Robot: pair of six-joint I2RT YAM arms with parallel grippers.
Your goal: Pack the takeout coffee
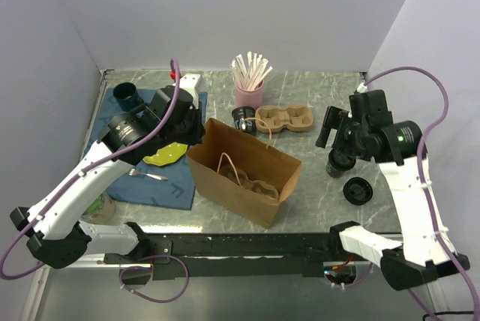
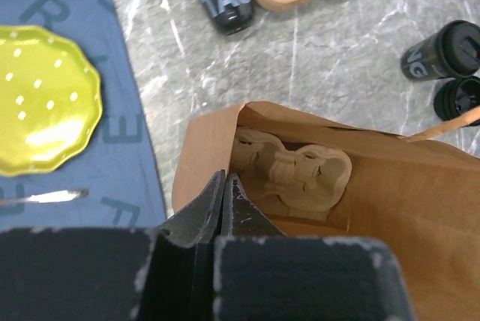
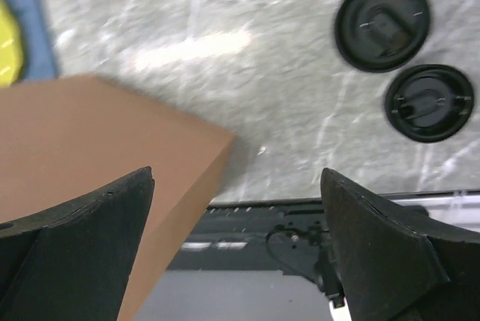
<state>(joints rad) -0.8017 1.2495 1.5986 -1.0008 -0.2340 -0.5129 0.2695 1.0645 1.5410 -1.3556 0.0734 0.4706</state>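
Bright, even light; soft shadows; right wrist view motion-blurred.

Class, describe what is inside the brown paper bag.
A moulded cardboard cup carrier lies at the bottom of the paper bag. Nothing else shows; the bag's walls and the carrier hide anything beneath.

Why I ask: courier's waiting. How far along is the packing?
Done: one tray sits inside the bag. In hand: left gripper pinches the bag's rim; right gripper open, empty. Left: the back cup, the right cup and a loose lid are outside on the table.
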